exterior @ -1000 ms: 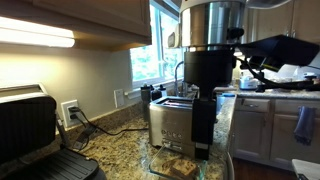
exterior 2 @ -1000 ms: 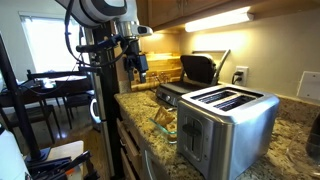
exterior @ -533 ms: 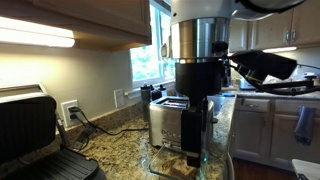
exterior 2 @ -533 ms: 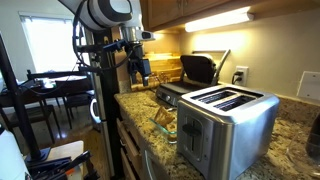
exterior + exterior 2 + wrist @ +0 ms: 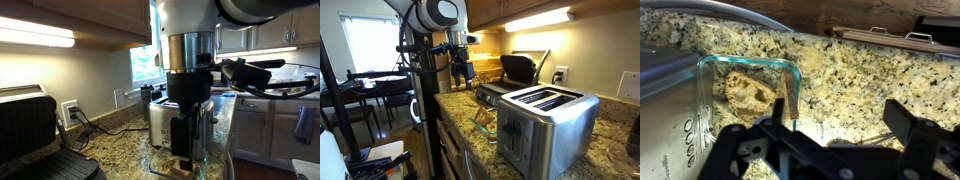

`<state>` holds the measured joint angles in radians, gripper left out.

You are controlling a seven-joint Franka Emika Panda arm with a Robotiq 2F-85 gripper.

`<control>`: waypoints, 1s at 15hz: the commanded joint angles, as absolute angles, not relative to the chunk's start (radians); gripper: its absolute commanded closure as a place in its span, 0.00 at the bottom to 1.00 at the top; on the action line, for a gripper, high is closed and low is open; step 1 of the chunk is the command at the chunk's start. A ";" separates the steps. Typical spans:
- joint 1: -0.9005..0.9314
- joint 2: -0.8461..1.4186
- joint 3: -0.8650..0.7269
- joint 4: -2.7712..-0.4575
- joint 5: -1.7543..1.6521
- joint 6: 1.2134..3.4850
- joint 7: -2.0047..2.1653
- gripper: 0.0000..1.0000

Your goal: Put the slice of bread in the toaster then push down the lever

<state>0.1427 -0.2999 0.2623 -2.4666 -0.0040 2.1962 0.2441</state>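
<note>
The slice of bread point(image 5: 748, 90), tan with a darker crust, lies in a clear glass dish point(image 5: 710, 70) on the granite counter, right beside the toaster's point(image 5: 660, 110) steel face with its small controls. My gripper point(image 5: 840, 128) hangs above the counter to the right of the dish, open, with nothing between its black fingers point(image 5: 908, 122). In both exterior views the toaster point(image 5: 160, 122) point(image 5: 548, 118) stands with its slots empty. In the first exterior view the gripper point(image 5: 461, 72) is above and in front of the dish point(image 5: 483, 122), and the gripper point(image 5: 183, 150) partly hides the dish point(image 5: 158, 166).
A black-and-silver grill press point(image 5: 516, 68) point(image 5: 30, 130) stands open on the counter against the wall, and its handle point(image 5: 880, 35) shows at the far edge. A power cord point(image 5: 95, 128) runs along the counter. Cabinets hang overhead.
The arm has swung across toward the dish and come lower over the counter. The gripper stays open and the bread has not moved.
</note>
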 commanded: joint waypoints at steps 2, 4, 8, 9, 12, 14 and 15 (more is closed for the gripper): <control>0.136 -0.257 0.249 -2.449 -0.037 2.220 0.284 0.00; 0.136 -0.245 0.242 -2.449 -0.039 2.223 0.288 0.00; 0.135 -0.222 0.233 -2.448 -0.045 2.232 0.294 0.00; 0.135 -0.217 0.231 -2.448 -0.047 2.235 0.295 0.00; 0.132 -0.188 0.224 -2.438 -0.059 2.253 0.299 0.00; 0.132 -0.169 0.221 -2.433 -0.069 2.265 0.306 0.00; 0.132 -0.161 0.219 -2.430 -0.074 2.269 0.311 0.00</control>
<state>0.1392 -0.1890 0.2219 -2.4426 -0.0401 2.2414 0.2720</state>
